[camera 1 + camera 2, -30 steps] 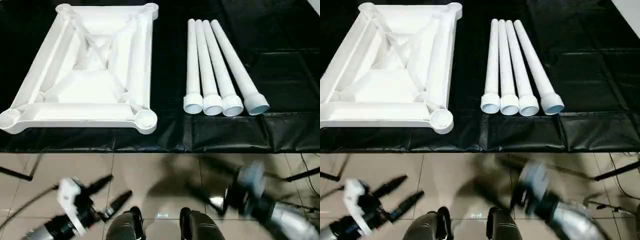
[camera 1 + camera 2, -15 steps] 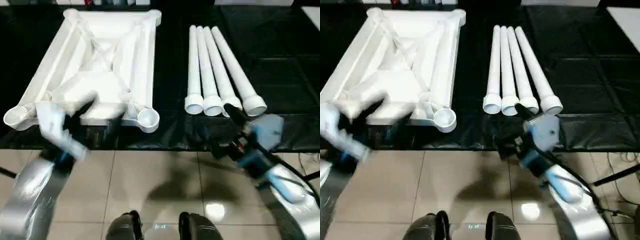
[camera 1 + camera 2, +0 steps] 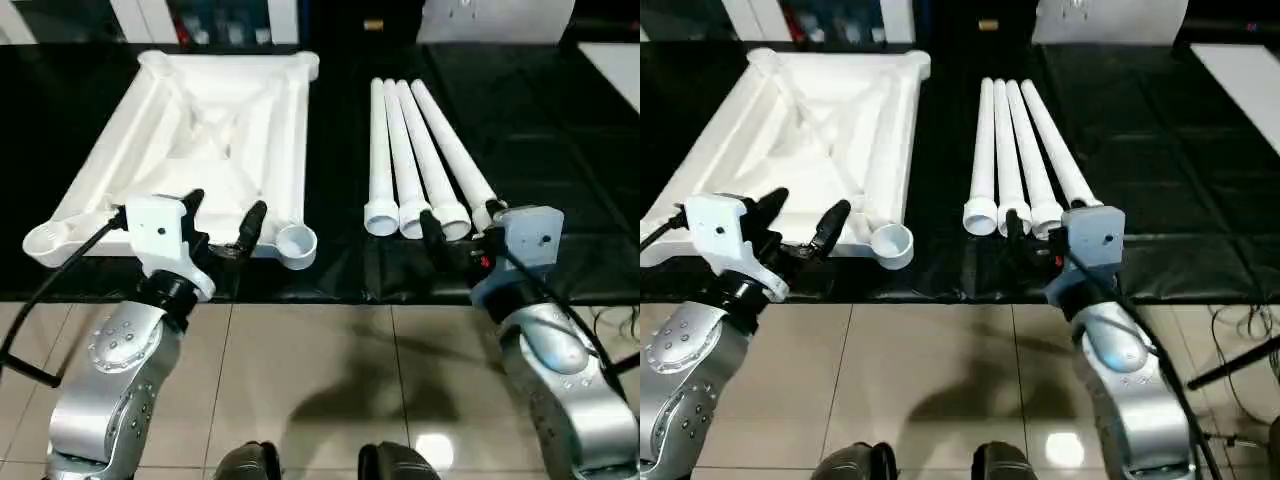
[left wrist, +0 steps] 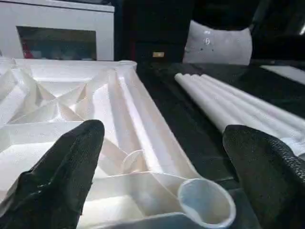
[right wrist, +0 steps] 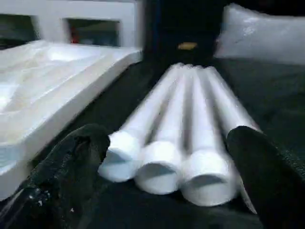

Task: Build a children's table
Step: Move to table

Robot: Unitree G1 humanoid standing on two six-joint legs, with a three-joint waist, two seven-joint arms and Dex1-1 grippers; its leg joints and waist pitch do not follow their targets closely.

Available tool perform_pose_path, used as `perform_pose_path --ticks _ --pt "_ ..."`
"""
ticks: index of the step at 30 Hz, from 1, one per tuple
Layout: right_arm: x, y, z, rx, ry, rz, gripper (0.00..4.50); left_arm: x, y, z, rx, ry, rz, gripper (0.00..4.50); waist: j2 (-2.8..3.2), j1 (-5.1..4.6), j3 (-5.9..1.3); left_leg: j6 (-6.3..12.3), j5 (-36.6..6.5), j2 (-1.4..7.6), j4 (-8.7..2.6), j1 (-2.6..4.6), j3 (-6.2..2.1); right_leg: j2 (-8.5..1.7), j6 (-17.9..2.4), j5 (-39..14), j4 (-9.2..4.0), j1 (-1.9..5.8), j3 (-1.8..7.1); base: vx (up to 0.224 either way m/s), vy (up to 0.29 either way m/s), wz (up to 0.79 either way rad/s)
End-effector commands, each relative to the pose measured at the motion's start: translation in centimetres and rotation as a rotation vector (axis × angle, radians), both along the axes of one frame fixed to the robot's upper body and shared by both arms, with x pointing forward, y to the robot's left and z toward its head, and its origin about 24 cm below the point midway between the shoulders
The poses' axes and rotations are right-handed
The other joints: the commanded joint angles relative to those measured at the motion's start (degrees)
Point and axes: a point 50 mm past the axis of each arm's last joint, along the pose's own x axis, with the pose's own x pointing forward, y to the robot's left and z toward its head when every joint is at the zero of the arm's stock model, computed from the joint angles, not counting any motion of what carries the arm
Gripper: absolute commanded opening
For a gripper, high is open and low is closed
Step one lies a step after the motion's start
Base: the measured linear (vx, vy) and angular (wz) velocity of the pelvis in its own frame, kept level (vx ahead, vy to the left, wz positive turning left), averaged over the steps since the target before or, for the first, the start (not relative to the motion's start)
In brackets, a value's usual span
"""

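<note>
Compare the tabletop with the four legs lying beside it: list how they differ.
The tabletop is one broad rectangular piece lying underside up, its crossing ribs and round corner sockets showing; the legs are four slim round tubes lying side by side. The tabletop lies ahead of the left gripper; the legs lie ahead of the right gripper. The legs end in flared collars toward the robot, the tabletop in open sockets. Both are white and rest on the black cloth, ungripped.

White plastic table top (image 3: 215,140) lying upside down on the left, X-ribbed underside facing up, round open sockets at the corners. To its right, well apart, four long tapered white legs (image 3: 420,160) laid side by side, touching, flared hollow collars toward the near edge, fanning slightly apart.
</note>
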Motion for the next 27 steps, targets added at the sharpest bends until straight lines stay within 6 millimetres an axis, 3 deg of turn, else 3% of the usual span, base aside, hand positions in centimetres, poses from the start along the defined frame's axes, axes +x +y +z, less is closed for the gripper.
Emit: perform_pose_path --ticks 1,2,3,4,5,6,7,8,9,10,11,12,13,14,15,16,17,18,19,20,21,22,23,24,25,26,27 --pt "-0.7 1.7 -0.6 0.034 0.042 0.116 4.5 -0.6 -0.1 -0.4 -0.005 0.043 0.001 4.46 -0.01 0.41 -4.93 0.43 -13.2 4.18 -3.85 1.64 -2.59 -4.88 -10.5 -13.4 -4.93 3.39 3.3 0.0 0.0 0.0" --pt "-0.7 2.2 -1.0 0.022 0.051 0.138 4.5 -0.7 0.1 -0.8 0.004 0.06 0.016 4.46 0.07 0.32 -4.54 -1.17 -19.8 4.06 -4.16 2.39 -2.59 -4.74 -8.6 -23.2 -5.88 3.26 3.11 0.0 0.0 0.0" --pt "-0.7 2.4 -1.2 0.011 0.052 0.149 4.5 -0.7 0.2 -1.0 0.009 0.07 0.027 4.46 0.05 0.1 -4.36 -1.97 -23.2 3.98 -4.22 3.04 -2.67 -4.49 -7.7 -27.9 -6.31 3.04 2.88 0.0 0.0 0.0" --pt "-0.6 2.5 -1.4 0.01 0.056 0.151 4.5 -0.7 0.3 -1.3 0.017 0.076 0.035 4.46 0.08 -0.21 -3.71 -2.9 -29.0 3.47 -4.02 4.35 -2.63 -4.02 -5.2 -37.7 -7.75 2.56 2.3 0.0 0.0 0.0" --pt "-0.4 2.6 -1.5 0.02 0.063 0.148 4.5 -0.7 0.3 -1.6 0.025 0.09 0.041 4.46 -0.88 0.09 -3.66 -1.43 -29.5 2.66 -4.25 2.35 -3.52 -5.18 -3.6 -42.0 -8.0 4.35 0.98 0.0 0.0 0.0" --pt "-0.2 2.7 -1.7 0.022 0.066 0.148 4.5 -0.6 0.5 -2.0 0.045 0.102 0.053 4.46 0.12 -0.25 -3.9 1.1 -27.9 1.43 -3.1 -0.03 -4.47 -7.64 1.1 -53.9 -9.39 6.89 -1.06 -0.007 0.005 0.32" --pt "-0.1 2.8 -1.9 0.021 0.069 0.149 4.5 -0.5 0.6 -2.2 0.056 0.105 0.065 4.46 0.46 -0.15 -4.02 1.47 -26.5 1.16 -1.84 0.6 -4.48 -8.89 0.9 -55.6 -10.58 6.99 -1.19 -0.007 0.005 0.32" --pt "0.1 2.9 -2.1 0.017 0.076 0.153 4.5 -0.4 0.7 -2.3 0.052 0.115 0.077 4.46 0.45 -0.72 -3.9 2.25 -24.1 1.28 -0.87 -0.33 -5.25 -9.8 0.1 -55.7 -11.37 8.45 -2.64 0.024 0.03 0.51" --pt "0.2 3.0 -2.3 0.016 0.093 0.172 4.5 -0.2 0.7 -2.0 0.049 0.108 0.087 4.46 1.17 -0.61 -3.71 1.75 -24.9 1.53 -1.05 -0.38 -5.53 -9.84 -0.2 -55.0 -11.62 9.17 -3.7 0.038 0.062 0.56" --pt "0.2 2.9 -2.3 0.018 0.098 0.178 4.5 -0.1 0.7 -1.9 0.048 0.106 0.088 4.46 1.67 -1.21 -3.7 0.38 -29.0 1.66 -2.37 -0.69 -6.52 -8.11 -0.8 -49.9 -10.65 9.99 -5.67 0.038 0.062 0.56" --pt "0.3 2.9 -2.3 0.031 0.102 0.179 4.5 -0.1 0.6 -1.7 0.047 0.106 0.074 4.46 2.21 -1.63 -3.98 -1.12 -34.3 1.56 -4.58 -0.92 -7.75 -5.75 -1.7 -42.8 -8.86 11.09 -6.51 0.046 0.067 0.63" --pt "0.4 2.9 -2.3 0.034 0.101 0.178 4.5 -0.1 0.6 -1.6 0.055 0.106 0.063 4.46 2.82 -2.06 -4.43 -1.72 -38.6 1.09 -6.51 0.68 -9.47 -3.58 -3.4 -34.4 -6.74 10.65 -6.26 0.091 0.056 0.7" --pt "0.4 2.8 -2.2 0.041 0.097 0.179 4.5 -0.2 0.6 -1.5 0.06 0.104 0.054 4.46 3.23 -3.0 -4.78 -1.9 -41.5 2.29 -6.82 3.75 -10.8 -2.62 -4.4 -29.5 -5.5 8.79 -5.59 0.091 0.056 0.7" --pt "0.5 2.7 -2.3 0.058 0.102 0.172 4.5 -0.1 0.7 -1.4 0.062 0.104 0.052 4.46 2.97 -3.65 -4.38 -1.61 -45.0 2.84 -7.61 4.68 -12.82 -1.87 -4.8 -25.4 -3.99 8.03 -5.21 0.119 0.054 0.62" --pt "0.6 2.6 -2.3 0.075 0.107 0.164 4.5 0.0 0.7 -1.3 0.062 0.104 0.054 4.46 2.8 -4.06 -4.71 -3.81 -51.7 6.55 -8.36 8.46 -13.71 -1.14 -2.7 -9.5 0.9 4.45 -2.28 0.121 0.041 0.27" --pt "0.7 2.5 -2.4 0.057 0.108 0.166 4.5 0.1 0.8 -1.3 0.072 0.097 0.059 4.46 2.54 -3.75 -4.76 -1.5 -50.0 5.98 -9.0 7.84 -13.57 -1.27 -0.3 -6.0 1.75 4.13 -1.61 0.121 0.041 0.27" --pt "0.8 2.4 -2.3 0.047 0.105 0.168 4.5 0.2 0.8 -1.2 0.072 0.094 0.059 4.46 2.17 -3.78 -4.76 -0.08 -48.6 5.51 -8.81 7.89 -13.14 -1.63 0.1 -5.3 1.29 3.68 -1.02 0.113 0.008 0.06" --pt "0.8 2.4 -2.3 0.036 0.099 0.166 4.5 0.4 0.7 -1.2 0.075 0.09 0.049 4.46 1.83 -3.78 -4.67 0.74 -47.3 4.62 -8.63 7.52 -12.35 -2.13 0.0 -5.7 0.1 3.89 -0.56 0.097 -0.034 0.07" --pt "0.7 2.4 -2.3 0.029 0.096 0.164 4.5 0.5 0.5 -1.2 0.078 0.086 0.032 4.46 0.36 -3.21 -5.04 2.17 -40.8 1.74 -6.56 6.23 -9.87 -4.65 -1.1 -10.5 -4.91 5.34 1.94 0.097 -0.034 0.07" --pt "0.7 2.3 -2.3 0.027 0.095 0.163 4.5 0.5 0.5 -1.2 0.08 0.085 0.026 4.46 -0.96 -1.77 -5.09 4.1 -25.4 -1.63 -0.06 2.64 -6.37 -9.54 -6.2 -27.5 -9.44 9.84 7.23 0.145 -0.077 0.09" --pt "0.8 2.2 -2.2 0.013 0.092 0.146 4.5 0.7 0.1 -1.3 0.083 0.091 0.001 4.46 -1.66 -0.59 -6.37 6.14 -9.6 -0.87 6.29 -1.74 -7.13 -12.62 -7.7 -38.5 -10.95 13.52 9.53 0.16 -0.056 0.02" --pt "1.0 1.9 -2.3 -0.013 0.096 0.119 4.5 0.9 -0.2 -1.5 0.088 0.094 -0.024 4.46 -1.1 -0.29 -6.68 5.91 -5.2 -0.69 7.04 -3.99 -7.71 -11.47 -9.7 -34.4 -9.8 13.75 9.01 0.16 -0.056 0.02" --pt "1.0 1.8 -2.4 -0.018 0.099 0.112 4.5 1.0 -0.3 -1.5 0.089 0.093 -0.03 4.46 -1.1 -0.29 -6.68 5.91 -5.2 -0.69 7.04 -3.99 -7.71 -11.47 -9.7 -34.4 -9.8 13.75 9.01 0.122 -0.009 -0.08" --pt "1.1 1.6 -2.5 -0.022 0.109 0.097 4.5 1.2 -0.6 -1.4 0.086 0.088 -0.043 4.46 -0.16 -0.27 -7.19 6.4 1.1 -0.92 2.87 -3.95 -6.77 -5.28 -13.2 -22.3 -8.33 12.86 4.51 0.13 0.016 -0.02" --pt "1.3 0.8 -2.7 -0.011 0.137 0.038 4.5 1.8 -1.2 -1.0 0.043 0.078 -0.054 4.46 3.11 -1.86 -7.29 -0.65 -1.5 1.96 -1.86 3.71 -5.82 0.59 -8.9 -20.9 -6.76 7.39 3.12 0.13 0.016 -0.02" --pt "1.3 0.8 -2.7 -0.011 0.138 0.036 4.5 1.8 -1.2 -1.0 0.041 0.077 -0.055 4.46 3.29 -2.73 -6.91 -1.98 -9.7 4.79 -3.74 6.07 -7.61 1.77 -6.6 -20.4 -4.57 5.21 2.49 0.102 0.08 -0.15" --pt "1.4 0.5 -2.7 -0.015 0.148 0.011 4.5 2.0 -1.5 -0.9 0.023 0.075 -0.066 4.46 4.43 -3.13 -7.61 -3.67 -15.3 8.97 -5.16 9.83 -9.96 1.33 -4.8 -17.7 0.1 1.83 1.53 0.121 0.086 -0.46"
